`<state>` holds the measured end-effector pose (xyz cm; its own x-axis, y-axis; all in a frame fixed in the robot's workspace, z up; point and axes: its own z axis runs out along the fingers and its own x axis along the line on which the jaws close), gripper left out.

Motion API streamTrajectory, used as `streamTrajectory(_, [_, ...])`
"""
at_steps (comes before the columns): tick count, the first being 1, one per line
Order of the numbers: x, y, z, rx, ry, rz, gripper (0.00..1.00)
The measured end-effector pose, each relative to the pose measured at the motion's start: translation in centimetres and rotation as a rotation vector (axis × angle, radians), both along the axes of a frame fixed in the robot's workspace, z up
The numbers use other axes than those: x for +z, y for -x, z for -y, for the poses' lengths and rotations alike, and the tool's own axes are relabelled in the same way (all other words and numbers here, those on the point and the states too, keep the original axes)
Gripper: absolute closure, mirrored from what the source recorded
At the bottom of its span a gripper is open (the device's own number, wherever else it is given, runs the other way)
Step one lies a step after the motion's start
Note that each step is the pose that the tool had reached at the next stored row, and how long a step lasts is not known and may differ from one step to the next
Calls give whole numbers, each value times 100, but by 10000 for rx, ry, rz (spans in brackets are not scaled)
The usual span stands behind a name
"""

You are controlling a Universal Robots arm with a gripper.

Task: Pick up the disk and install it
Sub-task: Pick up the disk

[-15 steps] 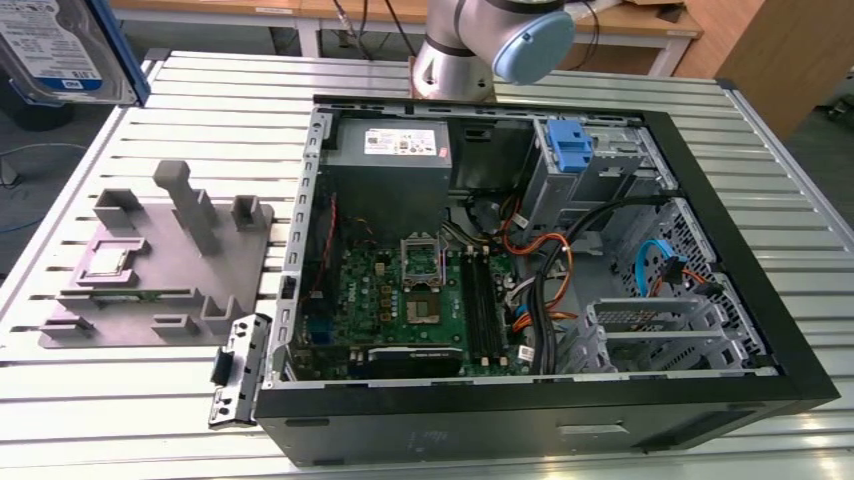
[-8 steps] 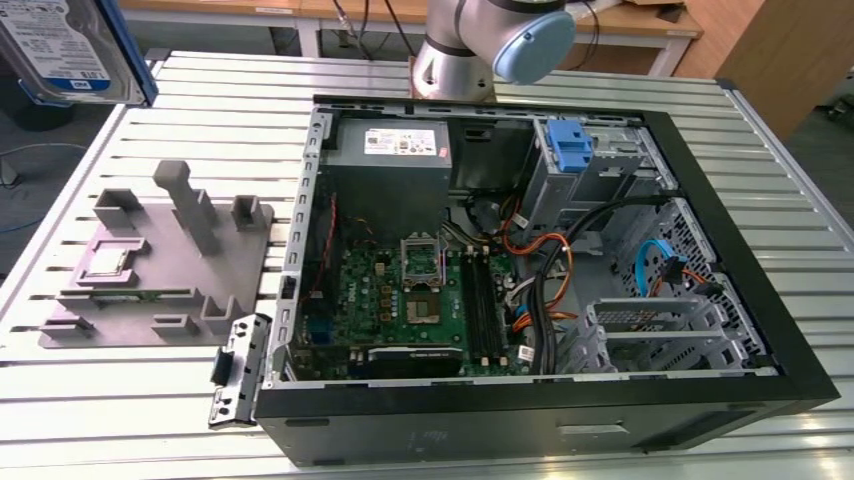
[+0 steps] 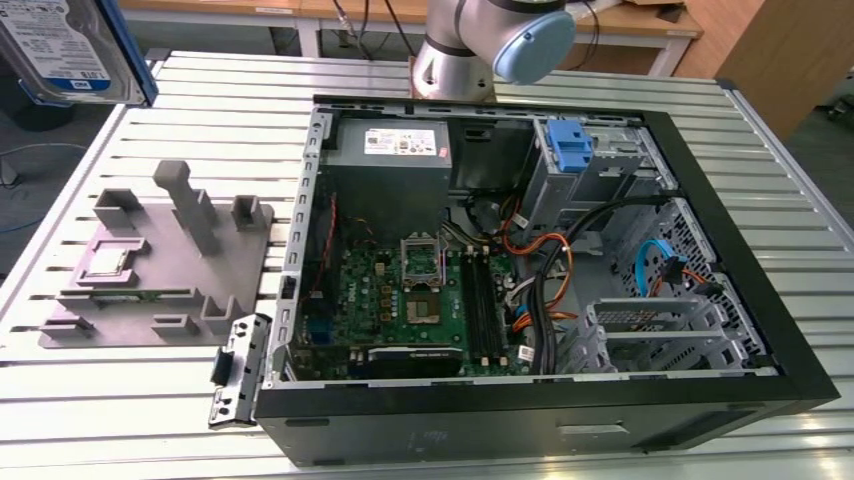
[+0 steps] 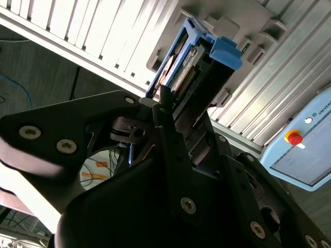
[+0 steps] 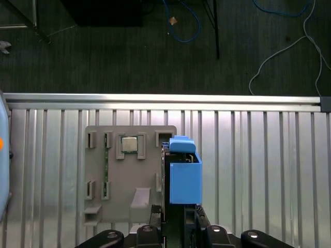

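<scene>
Evidently the carrying step is in hand: in the second wrist view the black two-fingered gripper [image 4: 178,111] is pinching one end of the flat silver metal disk with the white-and-blue label and blue plastic rails [image 4: 199,64], its jaws pressing in on it from both sides. In the exterior view the disk [image 3: 60,45] is hanging high at the exterior view's far left, off the surface and well apart from the open black computer case [image 3: 534,405]. In the first wrist view it is hovering edge-on above the grey plastic fixture plate [image 5: 129,178], which is lying on the slatted aluminium table [image 5: 258,170]. Judging from this, the pick-up is looking complete and the installing is not yet begun. The next move, as I am reading it, is calling for a crossing toward the metal drive cage [image 3: 627,160] beside the blue plastic latch [image 3: 569,148] at the case's far right. It is also calling for the rails lining up squarely with the bay and the drive keeping clear of the loose cables [image 3: 567,250].
</scene>
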<state>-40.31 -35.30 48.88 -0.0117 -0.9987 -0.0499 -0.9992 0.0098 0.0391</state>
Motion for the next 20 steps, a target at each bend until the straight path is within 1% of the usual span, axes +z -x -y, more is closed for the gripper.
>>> streamTrajectory(7, [0, -46, 0, 1, 0, 0, 65])
streamTrajectory(17, [0, -174, 0, 1, 0, 0, 65])
streamTrajectory(20, [1, -177, 0, 0, 0, 0, 65])
